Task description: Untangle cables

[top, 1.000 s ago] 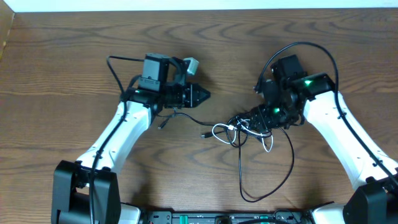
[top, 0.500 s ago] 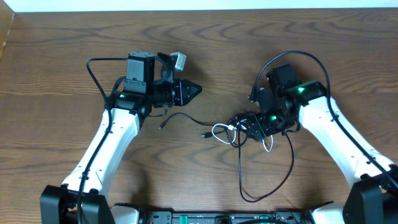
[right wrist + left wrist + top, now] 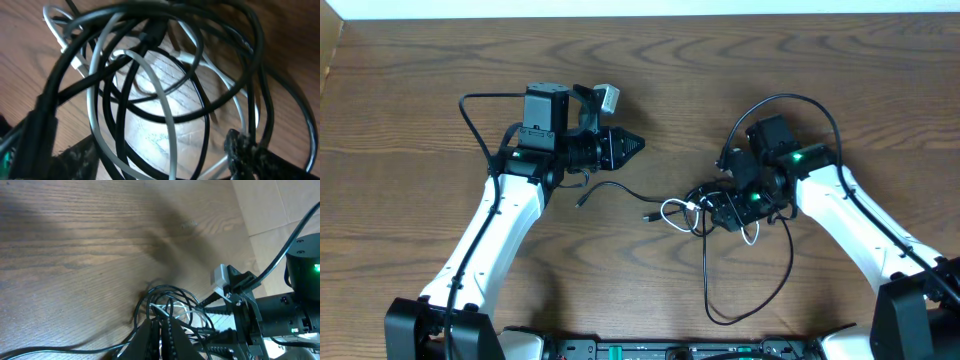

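The bench (image 3: pixel 420 100) is matt brown wood with plain grain, and the cables (image 3: pixel 672 207) beneath the right gripper (image 3: pixel 718 212) have smooth, glossy black and white plastic sheaths.

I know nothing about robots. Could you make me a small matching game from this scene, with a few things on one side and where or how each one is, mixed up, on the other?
Things:
1. left gripper
2. right gripper
3. white cable
4. long black cable loop

States:
A. trails toward the near edge of the table
B. shut, apart from the tangle
C. open, at the tangle
D. looped on the tangle's side facing the left arm

Pairs: 1-B, 2-C, 3-D, 4-A
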Controlling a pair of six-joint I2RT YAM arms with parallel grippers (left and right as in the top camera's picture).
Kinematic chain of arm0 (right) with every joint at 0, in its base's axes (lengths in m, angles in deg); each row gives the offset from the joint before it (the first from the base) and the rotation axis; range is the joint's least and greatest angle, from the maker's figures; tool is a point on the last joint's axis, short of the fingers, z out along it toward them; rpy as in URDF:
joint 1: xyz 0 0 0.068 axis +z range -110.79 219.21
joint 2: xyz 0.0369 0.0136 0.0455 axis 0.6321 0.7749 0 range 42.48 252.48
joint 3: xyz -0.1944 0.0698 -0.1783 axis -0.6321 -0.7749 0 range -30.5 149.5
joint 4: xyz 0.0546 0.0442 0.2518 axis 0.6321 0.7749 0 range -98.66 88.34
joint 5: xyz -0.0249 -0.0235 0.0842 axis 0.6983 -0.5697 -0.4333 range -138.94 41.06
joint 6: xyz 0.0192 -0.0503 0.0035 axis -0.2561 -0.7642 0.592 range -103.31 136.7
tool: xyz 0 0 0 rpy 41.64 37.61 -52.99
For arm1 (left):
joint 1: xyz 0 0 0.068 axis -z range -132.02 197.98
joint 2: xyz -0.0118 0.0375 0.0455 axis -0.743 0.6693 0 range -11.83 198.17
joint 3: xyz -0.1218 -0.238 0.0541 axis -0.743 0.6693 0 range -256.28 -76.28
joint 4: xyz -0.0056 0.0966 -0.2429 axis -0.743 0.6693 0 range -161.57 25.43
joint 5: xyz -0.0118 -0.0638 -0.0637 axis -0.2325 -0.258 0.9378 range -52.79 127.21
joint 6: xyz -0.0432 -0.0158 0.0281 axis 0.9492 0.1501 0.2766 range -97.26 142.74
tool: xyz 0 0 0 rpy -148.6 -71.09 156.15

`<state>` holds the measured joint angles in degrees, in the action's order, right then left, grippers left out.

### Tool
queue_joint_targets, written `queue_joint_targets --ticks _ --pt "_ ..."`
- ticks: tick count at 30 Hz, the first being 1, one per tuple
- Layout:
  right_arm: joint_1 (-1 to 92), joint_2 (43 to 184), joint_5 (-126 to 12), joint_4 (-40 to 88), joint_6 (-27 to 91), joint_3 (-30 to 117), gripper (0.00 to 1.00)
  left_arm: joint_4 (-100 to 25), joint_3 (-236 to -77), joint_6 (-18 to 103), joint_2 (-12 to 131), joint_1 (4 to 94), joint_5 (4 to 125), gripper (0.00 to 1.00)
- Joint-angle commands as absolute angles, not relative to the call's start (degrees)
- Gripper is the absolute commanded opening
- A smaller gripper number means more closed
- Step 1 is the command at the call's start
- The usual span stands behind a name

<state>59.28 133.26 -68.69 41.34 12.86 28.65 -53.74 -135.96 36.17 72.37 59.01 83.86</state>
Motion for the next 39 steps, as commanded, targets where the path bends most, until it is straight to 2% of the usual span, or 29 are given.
queue_joint_targets --ticks 1,2,5,11,14,22,27,30,38,39 --pt "59.57 134.88 -70.39 39.99 12.86 28.15 0.29 -53.61 -135.81 35.21 71.52 58.92 85.74 0.09" --pt "59.57 135.27 -70.37 39.09 13.89 28.15 0.01 -53.59 -135.81 35.23 71.52 58.92 86.16 0.09" --pt "59.55 135.51 -70.30 35.64 18.30 28.15 0.01 -53.37 -135.81 35.23 71.52 58.92 86.31 0.09" --pt "58.17 135.49 -70.61 18.11 31.98 29.57 0.01 -49.94 -135.79 34.93 71.52 58.92 86.31 0.09" --pt "55.94 135.49 -76.03 13.98 32.99 34.03 0.01 -48.19 -135.79 33.79 71.52 58.94 86.31 0.09" --pt "53.45 135.03 -95.88 23.99 32.29 48.87 0.01 -45.72 -135.79 26.14 71.54 58.92 86.33 0.12" --pt "53.45 133.08 -109.89 23.00 32.31 50.51 0.01 -48.56 -135.79 25.27 71.78 58.94 87.47 0.15" --pt "53.40 130.59 -111.85 23.05 32.09 50.51 0.01 -52.87 -135.79 25.29 72.42 59.05 92.78 0.15" --pt "52.75 127.53 -112.51 24.62 30.30 50.49 0.01 -54.83 -135.79 25.31 72.44 59.10 93.41 0.17" --pt "52.70 127.53 -112.53 24.80 30.08 50.49 0.01 -54.99 -135.79 25.33 72.44 59.12 93.48 0.23"
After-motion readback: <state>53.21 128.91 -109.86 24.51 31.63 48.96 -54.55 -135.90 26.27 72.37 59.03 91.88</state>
